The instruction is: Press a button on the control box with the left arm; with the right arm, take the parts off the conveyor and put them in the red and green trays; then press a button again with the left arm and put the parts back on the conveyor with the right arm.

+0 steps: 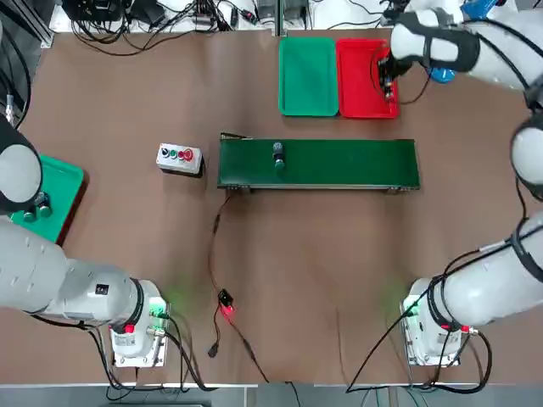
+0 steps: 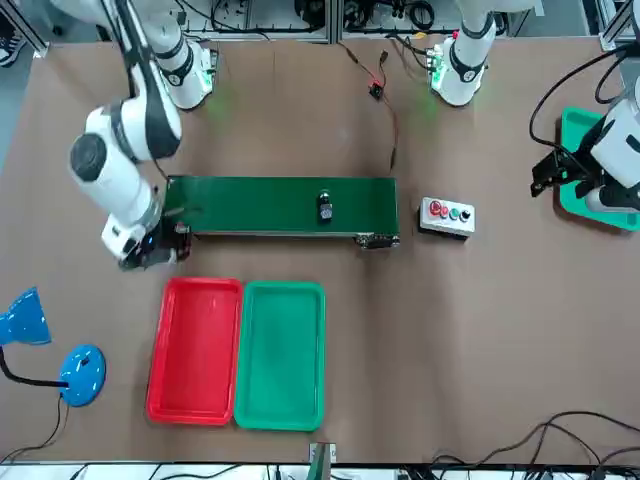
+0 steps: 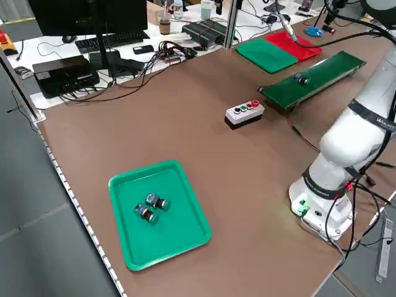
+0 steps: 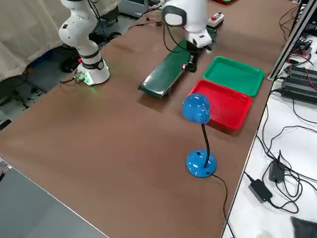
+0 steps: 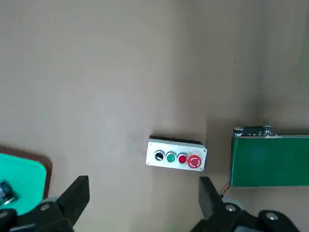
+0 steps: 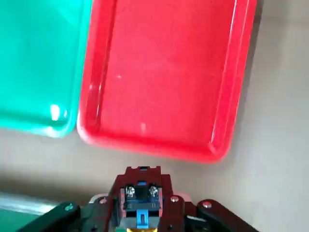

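Observation:
My right gripper is shut on a part with a dark red body. It hangs raised between the conveyor's end and the red tray, beside the green tray. From the front, the right gripper sits just past the belt's end. A green-capped part lies on the belt nearer the control box end. The control box stands off the belt's other end. My left gripper is open, raised back from the box over the table's left side.
A green tray with a red-brown edge at the table's left holds two small parts. A blue desk lamp stands beside the red tray. A thin cable with a red light runs from the conveyor toward the front.

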`<control>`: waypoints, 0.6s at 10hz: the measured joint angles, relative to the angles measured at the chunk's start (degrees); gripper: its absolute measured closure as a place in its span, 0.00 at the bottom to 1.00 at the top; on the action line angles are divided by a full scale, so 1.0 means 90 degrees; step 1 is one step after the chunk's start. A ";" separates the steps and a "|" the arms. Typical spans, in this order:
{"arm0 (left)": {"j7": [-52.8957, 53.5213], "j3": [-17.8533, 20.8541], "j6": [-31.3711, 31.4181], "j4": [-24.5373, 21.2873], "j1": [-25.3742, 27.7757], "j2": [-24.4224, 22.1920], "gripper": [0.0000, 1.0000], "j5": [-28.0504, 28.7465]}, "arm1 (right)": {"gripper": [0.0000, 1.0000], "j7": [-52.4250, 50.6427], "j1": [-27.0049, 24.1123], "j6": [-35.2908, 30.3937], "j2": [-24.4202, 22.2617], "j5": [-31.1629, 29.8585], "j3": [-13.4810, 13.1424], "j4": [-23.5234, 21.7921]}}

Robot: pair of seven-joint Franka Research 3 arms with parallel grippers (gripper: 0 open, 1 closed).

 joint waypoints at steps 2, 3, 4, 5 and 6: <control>0.0000 -0.0003 0.0000 0.0005 -0.0005 0.0004 0.00 0.0000 | 0.67 0.0001 -0.0172 0.0081 0.1283 0.0398 -0.0005 0.1110; 0.0000 -0.0005 0.0000 0.0007 -0.0011 0.0005 0.00 0.0000 | 0.67 0.0000 -0.0237 0.0148 0.1817 0.0487 -0.0005 0.1502; 0.0000 -0.0006 0.0000 0.0009 -0.0017 0.0005 0.00 0.0000 | 0.67 0.0001 -0.0304 0.0381 0.2186 0.0490 -0.0011 0.1720; 0.0000 -0.0007 0.0000 0.0009 -0.0017 0.0005 0.00 0.0000 | 0.67 -0.0021 -0.0402 0.0580 0.2405 0.0490 -0.0012 0.1835; 0.0000 -0.0007 0.0000 0.0009 -0.0019 0.0005 0.00 0.0000 | 0.67 -0.0058 -0.0471 0.0614 0.2512 0.0490 -0.0013 0.1881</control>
